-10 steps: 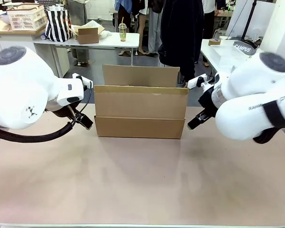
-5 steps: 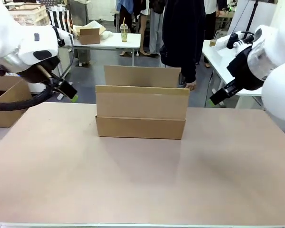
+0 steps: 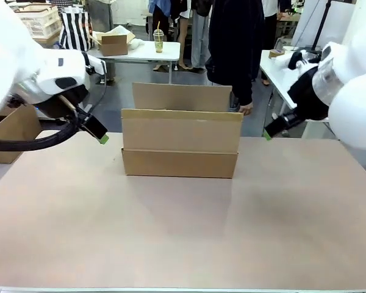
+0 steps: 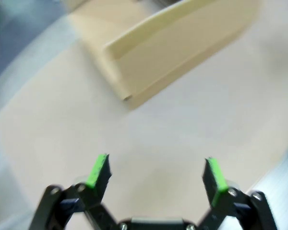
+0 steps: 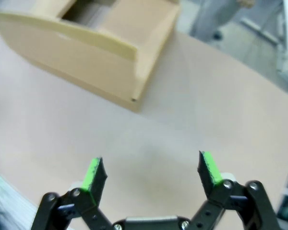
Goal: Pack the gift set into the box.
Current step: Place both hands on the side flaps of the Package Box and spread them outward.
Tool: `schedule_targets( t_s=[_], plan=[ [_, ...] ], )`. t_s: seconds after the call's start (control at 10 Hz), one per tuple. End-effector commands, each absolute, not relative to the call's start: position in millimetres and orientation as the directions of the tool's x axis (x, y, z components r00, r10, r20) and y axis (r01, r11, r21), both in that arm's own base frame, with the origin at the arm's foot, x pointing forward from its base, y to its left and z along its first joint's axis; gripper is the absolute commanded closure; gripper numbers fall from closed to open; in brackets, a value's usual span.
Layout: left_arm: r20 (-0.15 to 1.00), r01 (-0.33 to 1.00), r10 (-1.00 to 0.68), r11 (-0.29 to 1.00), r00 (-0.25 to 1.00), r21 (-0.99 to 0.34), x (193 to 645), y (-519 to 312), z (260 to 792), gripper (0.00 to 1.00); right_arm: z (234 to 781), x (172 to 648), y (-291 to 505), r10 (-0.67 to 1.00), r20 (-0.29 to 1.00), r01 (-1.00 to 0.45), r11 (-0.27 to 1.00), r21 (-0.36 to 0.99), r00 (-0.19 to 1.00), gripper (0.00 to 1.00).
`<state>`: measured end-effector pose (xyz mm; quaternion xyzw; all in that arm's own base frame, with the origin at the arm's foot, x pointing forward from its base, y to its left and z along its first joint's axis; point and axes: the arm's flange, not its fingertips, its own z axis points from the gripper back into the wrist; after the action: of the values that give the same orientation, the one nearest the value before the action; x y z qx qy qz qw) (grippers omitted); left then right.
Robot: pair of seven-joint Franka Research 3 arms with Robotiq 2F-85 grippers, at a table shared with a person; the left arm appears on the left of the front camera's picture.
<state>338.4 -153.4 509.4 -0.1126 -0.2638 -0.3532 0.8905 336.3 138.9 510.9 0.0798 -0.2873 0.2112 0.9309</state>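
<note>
The box [image 3: 180,146] stands at the middle of the table's far half, with its long flaps upright. It also appears blurred at the top of the left wrist view as the box [image 4: 182,52] and in the right wrist view as the box [image 5: 81,52]. The gift set is out of view; the flaps hide the inside of the box. My left gripper [image 3: 97,132] hangs open just left of the box, above the table. My right gripper [image 3: 272,129] hangs open a little right of the box. Nothing sits between the fingers of the left gripper [image 4: 156,167] or the right gripper [image 5: 151,165].
A person in dark clothes [image 3: 232,49] stands behind the box, one hand [image 3: 244,110] near its far right corner. A larger brown carton [image 3: 9,131] sits off the table's left edge. Behind are white tables with a small carton [image 3: 113,44] and a cup [image 3: 157,41].
Both arms have lifted away from the box's ends, where they were a second ago. Over the last half second both grippers came back down slightly toward the box.
</note>
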Motion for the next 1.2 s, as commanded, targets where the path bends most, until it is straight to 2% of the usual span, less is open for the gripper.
schedule_targets(
  t_s=[0.0,0.2,0.3,0.5,0.6,0.7,1.1],
  plan=[
    [0.587,0.801,-0.559,0.509,0.585,-0.314,340,-127,536,0.0,534,332,117,0.128,0.583,-0.44,0.786,0.434,0.803,0.0],
    [0.528,0.656,-0.389,0.43,0.755,-0.621,345,-100,556,0.0,550,331,76,-0.031,0.489,-0.373,0.604,0.704,0.872,0.0],
    [0.516,0.624,-0.354,0.377,0.78,-0.684,349,-85,556,0.0,551,332,55,-0.097,0.451,-0.352,0.491,0.797,0.887,0.0],
    [0.498,0.565,-0.271,0.333,0.824,-0.755,358,-65,548,0.0,544,337,34,-0.205,0.396,-0.303,0.374,0.877,0.895,0.0],
    [0.461,0.512,-0.223,0.385,0.859,-0.768,366,-62,539,0.0,560,324,54,-0.075,0.485,-0.375,0.536,0.757,0.871,0.0],
    [0.537,0.615,-0.306,0.299,0.786,-0.73,343,-64,557,0.0,560,324,54,-0.075,0.485,-0.375,0.536,0.757,0.871,0.0],
    [0.537,0.615,-0.306,0.299,0.786,-0.73,343,-64,557,0.0,560,324,54,-0.075,0.485,-0.375,0.536,0.757,0.871,0.0]
  ],
)
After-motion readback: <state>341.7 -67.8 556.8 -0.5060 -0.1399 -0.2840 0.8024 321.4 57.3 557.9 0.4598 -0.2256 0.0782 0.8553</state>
